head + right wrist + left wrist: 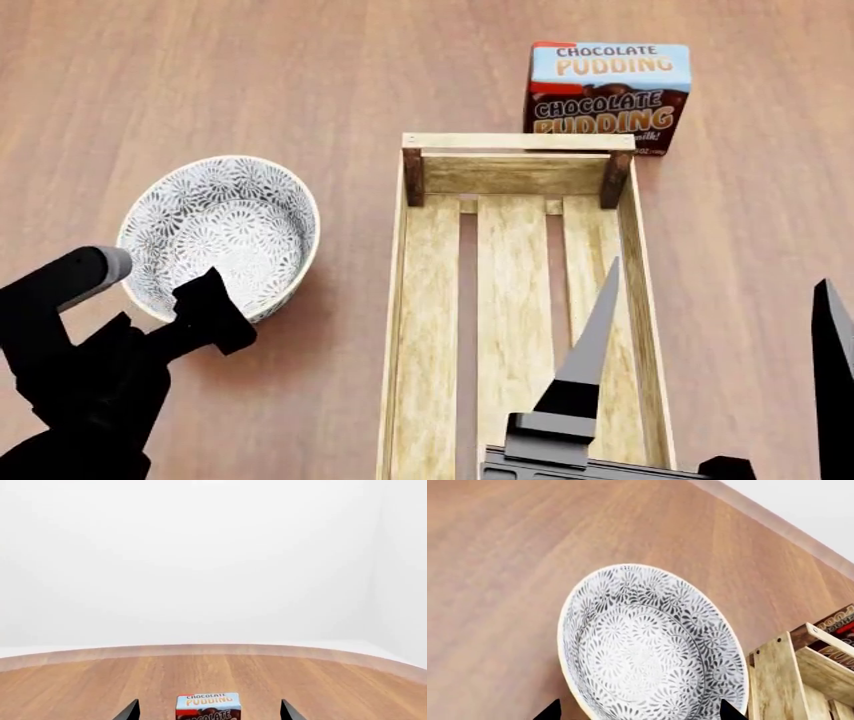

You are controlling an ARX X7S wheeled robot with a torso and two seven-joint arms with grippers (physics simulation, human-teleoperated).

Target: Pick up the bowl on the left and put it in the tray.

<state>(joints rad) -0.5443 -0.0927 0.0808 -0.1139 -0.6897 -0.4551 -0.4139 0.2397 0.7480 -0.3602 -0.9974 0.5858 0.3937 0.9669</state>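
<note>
The left claw (200,310) gapes empty at the near rim of the bowl (220,235) (on the counter (200,80), beside the tray (514,330)); a shallow bite could tip it out.

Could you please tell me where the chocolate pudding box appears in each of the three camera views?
Head view: chocolate pudding box stands upper right, just beyond the tray's far end.
Left wrist view: only a corner shows at the right edge, behind the tray.
Right wrist view: bottom centre, partly cropped.
Shared landmark: the wooden table.
</note>
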